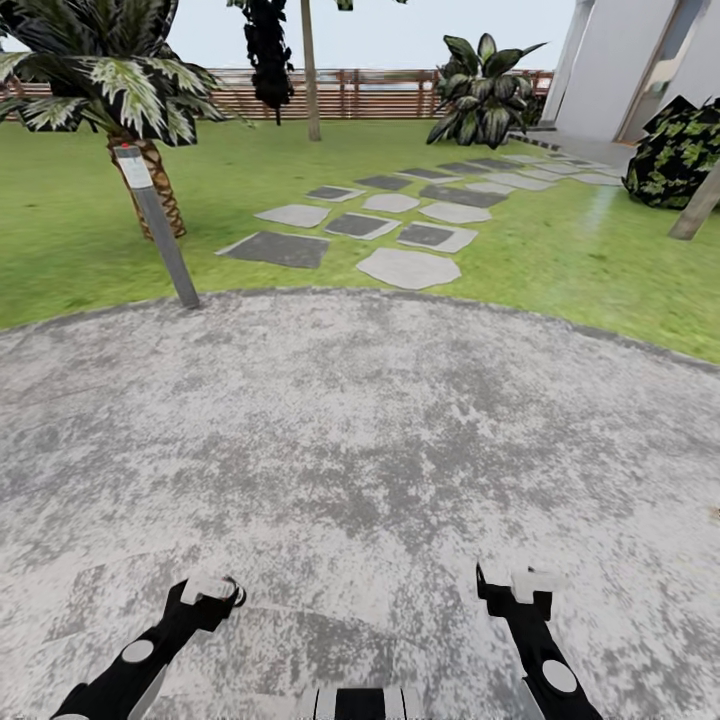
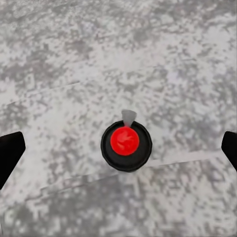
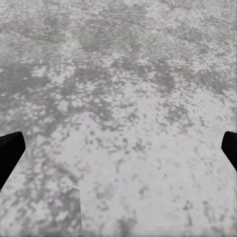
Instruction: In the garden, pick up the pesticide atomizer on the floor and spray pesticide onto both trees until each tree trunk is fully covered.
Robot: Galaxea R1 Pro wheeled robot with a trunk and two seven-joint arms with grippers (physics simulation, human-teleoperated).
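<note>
The left claw (image 2: 122, 148) hangs directly above the pesticide atomizer (image 2: 126, 146), which stands upright on the speckled grey paving (image 1: 360, 430), red cap facing straight up into the left wrist camera. Its long axis runs along the line of approach, so the coming move looks like a plain descent, fingers (image 2: 10, 154) wide apart on either side of the bottle and clear of it. The right claw (image 3: 120, 150), also spread and empty, hovers over bare paving, leaving the left arm plainly nearer. Nothing lies beside the bottle. Ahead, in the head view (past a leaning marker post (image 1: 160, 228) and a scaly palm (image 1: 150, 180)), stepping stones (image 1: 405, 268) cross the lawn (image 1: 520, 260) toward the white building on the right.
</note>
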